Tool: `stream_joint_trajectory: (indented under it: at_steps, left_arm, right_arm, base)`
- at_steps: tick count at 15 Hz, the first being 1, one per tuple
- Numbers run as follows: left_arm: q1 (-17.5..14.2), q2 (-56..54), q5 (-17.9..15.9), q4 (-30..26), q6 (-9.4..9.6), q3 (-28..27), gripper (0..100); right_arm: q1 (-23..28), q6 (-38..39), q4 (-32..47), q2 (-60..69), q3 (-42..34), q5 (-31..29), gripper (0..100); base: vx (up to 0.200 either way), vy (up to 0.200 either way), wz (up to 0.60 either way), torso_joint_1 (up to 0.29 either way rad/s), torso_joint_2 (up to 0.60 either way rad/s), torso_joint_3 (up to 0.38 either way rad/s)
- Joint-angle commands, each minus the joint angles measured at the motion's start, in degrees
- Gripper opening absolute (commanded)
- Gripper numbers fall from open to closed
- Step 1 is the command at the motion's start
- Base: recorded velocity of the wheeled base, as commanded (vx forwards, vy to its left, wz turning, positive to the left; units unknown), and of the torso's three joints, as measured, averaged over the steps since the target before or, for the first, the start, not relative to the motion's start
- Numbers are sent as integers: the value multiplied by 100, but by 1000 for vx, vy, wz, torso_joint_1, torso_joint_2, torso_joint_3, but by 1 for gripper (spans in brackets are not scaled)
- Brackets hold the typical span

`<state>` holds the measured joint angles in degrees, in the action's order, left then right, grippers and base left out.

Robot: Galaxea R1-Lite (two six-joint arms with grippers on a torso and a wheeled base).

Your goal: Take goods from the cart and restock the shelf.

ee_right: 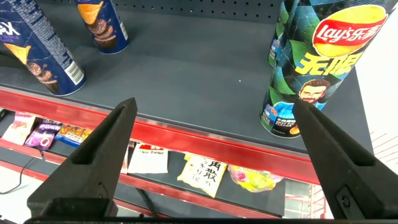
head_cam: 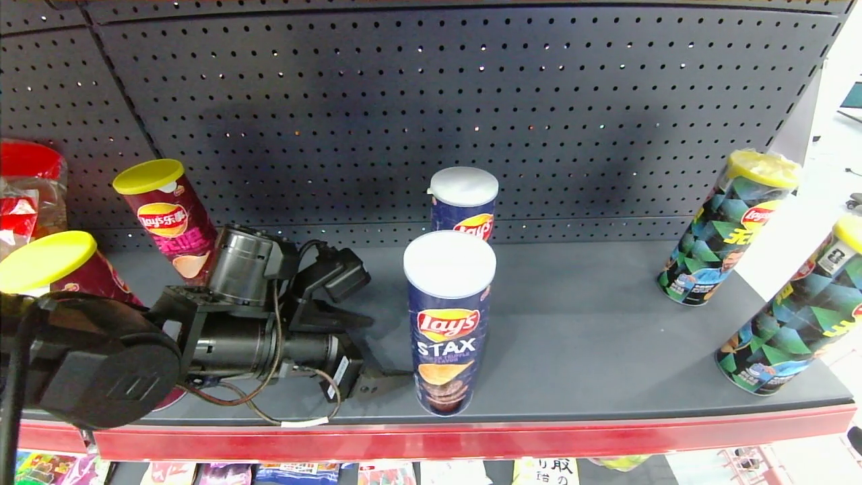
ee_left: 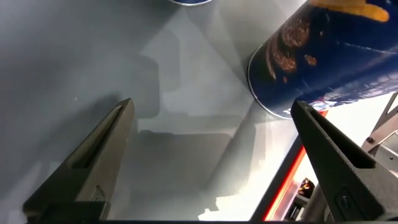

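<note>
A blue chips can [head_cam: 448,323] with a white lid stands upright near the front of the grey shelf [head_cam: 579,330]. A second blue can [head_cam: 465,202] stands behind it. My left gripper [head_cam: 387,347] lies low over the shelf just left of the front can and is open. In the left wrist view that gripper [ee_left: 211,106] has bare shelf between its fingers, and the can's base [ee_left: 329,56] sits just beyond one fingertip. My right gripper [ee_right: 214,106] is open and empty in front of the shelf's red edge [ee_right: 205,140], facing a black-and-green can [ee_right: 317,68].
Two maroon cans with yellow lids [head_cam: 168,215] [head_cam: 60,269] stand behind my left arm. Two black-and-green cans [head_cam: 727,229] [head_cam: 788,323] stand at the shelf's right end. A pegboard [head_cam: 431,101] backs the shelf. Packets [ee_right: 202,174] lie on the lower shelf.
</note>
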<state>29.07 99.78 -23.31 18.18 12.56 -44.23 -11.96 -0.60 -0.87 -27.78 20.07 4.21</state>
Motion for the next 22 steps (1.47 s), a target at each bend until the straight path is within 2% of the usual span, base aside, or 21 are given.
stream_joint_trajectory:
  at_steps: [1, 11, 14, 16, 18, 20, 21, 22]
  left_arm:
    - [46, 77, 2, 2, -8, -51, 100]
    - [54, 59, 19, 2, -25, -165, 100]
    - [-156, -635, 116, -7, -43, 213, 100]
    - [-429, -1707, 142, -25, -52, 810, 100]
    - [-614, -2815, 318, -95, -254, 1338, 100]
    - [-701, -3685, 670, -534, -456, 1522, 100]
    - [-693, -4344, 986, -1088, -702, 1549, 100]
    - [-693, -4889, 1144, -1651, -843, 1549, 100]
  right_arm:
    - [1, -2, -1, -8, -3, 1, 100]
    - [1, -2, -1, 27, -38, -7, 100]
    - [1, -11, -1, 45, -143, -16, 100]
    - [1, -28, 16, 221, -328, -25, 100]
    - [1, -37, 456, 423, -310, -131, 100]
    - [9, -55, 1027, 757, -240, -139, 100]
    - [53, -63, 1370, 1012, -161, -227, 100]
    - [150, -55, 1669, 1143, -73, -394, 100]
  base:
    - [0, 0, 0, 0, 0, 0]
    - [0, 0, 0, 0, 0, 0]
    - [0, 0, 0, 0, 0, 0]
    - [0, 0, 0, 0, 0, 0]
    - [0, 0, 0, 0, 0, 0]
    - [0, 0, 0, 0, 0, 0]
    - [0, 0, 0, 0, 0, 0]
    - [0, 0, 0, 0, 0, 0]
